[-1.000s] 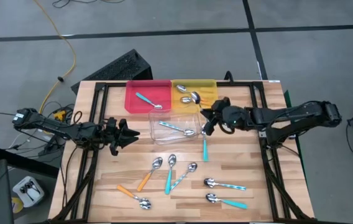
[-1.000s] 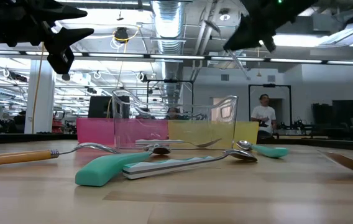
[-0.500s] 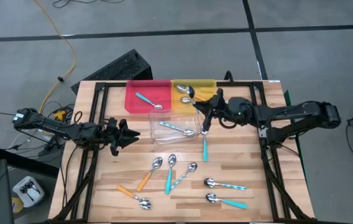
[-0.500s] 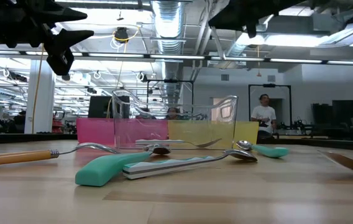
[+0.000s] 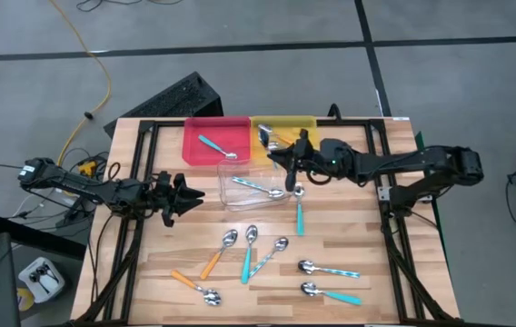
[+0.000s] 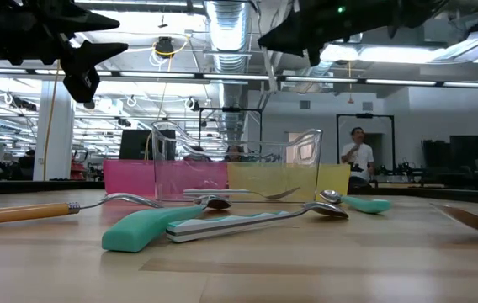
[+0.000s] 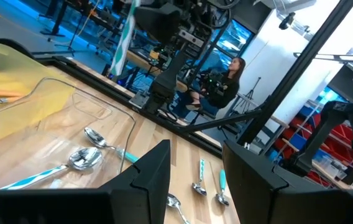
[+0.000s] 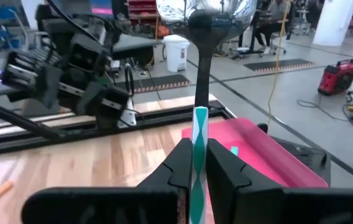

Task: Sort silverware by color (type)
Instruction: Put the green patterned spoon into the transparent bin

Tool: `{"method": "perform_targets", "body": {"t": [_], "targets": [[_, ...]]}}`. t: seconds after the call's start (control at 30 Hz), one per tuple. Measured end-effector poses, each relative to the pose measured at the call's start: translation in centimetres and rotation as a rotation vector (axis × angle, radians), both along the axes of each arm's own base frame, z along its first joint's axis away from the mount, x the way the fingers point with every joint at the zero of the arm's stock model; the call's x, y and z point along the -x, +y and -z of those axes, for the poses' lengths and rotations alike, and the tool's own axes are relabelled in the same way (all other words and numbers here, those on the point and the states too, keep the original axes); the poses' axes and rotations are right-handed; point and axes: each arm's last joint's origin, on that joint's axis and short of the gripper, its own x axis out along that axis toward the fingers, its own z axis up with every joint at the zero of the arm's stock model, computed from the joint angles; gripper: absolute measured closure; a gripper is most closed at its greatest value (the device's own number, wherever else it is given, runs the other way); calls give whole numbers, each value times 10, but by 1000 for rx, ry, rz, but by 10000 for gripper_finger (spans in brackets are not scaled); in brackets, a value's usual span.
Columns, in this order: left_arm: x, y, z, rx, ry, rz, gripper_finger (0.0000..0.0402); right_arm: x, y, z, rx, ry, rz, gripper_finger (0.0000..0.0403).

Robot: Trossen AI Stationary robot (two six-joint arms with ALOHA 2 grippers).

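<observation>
The right end effector [image 5: 287, 162] hovers over the clear tray [image 5: 240, 193], at its edge nearest the yellow tray [image 5: 305, 124], clamped on a striped pale blue spoon [image 8: 199, 134]. The left end effector [image 5: 188, 193] waits beside the clear tray with fingers parted, holding nothing. The other spoons [image 5: 251, 249] lie on the surface or in the trays.

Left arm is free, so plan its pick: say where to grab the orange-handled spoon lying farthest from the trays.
Grip the orange-handled spoon mid-handle, coming straight down from above with the jaws across the handle. It lies flat and slanted on the table, and its slim handle is clear of anything else. The rounded metal bowl would likely slip.
</observation>
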Motion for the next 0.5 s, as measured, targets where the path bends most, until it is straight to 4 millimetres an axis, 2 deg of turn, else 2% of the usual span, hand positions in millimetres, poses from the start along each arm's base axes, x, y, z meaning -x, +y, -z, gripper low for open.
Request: {"method": "perform_targets", "body": {"t": [0.3, 0.5], "targets": [[0, 0, 0, 0, 0, -4, 271, -25, 0, -1, 14, 19, -72, 352], [0, 0, 1, 5, 5, 0, 271, -45, 0, 13, 28, 75, -120, 352]]}}
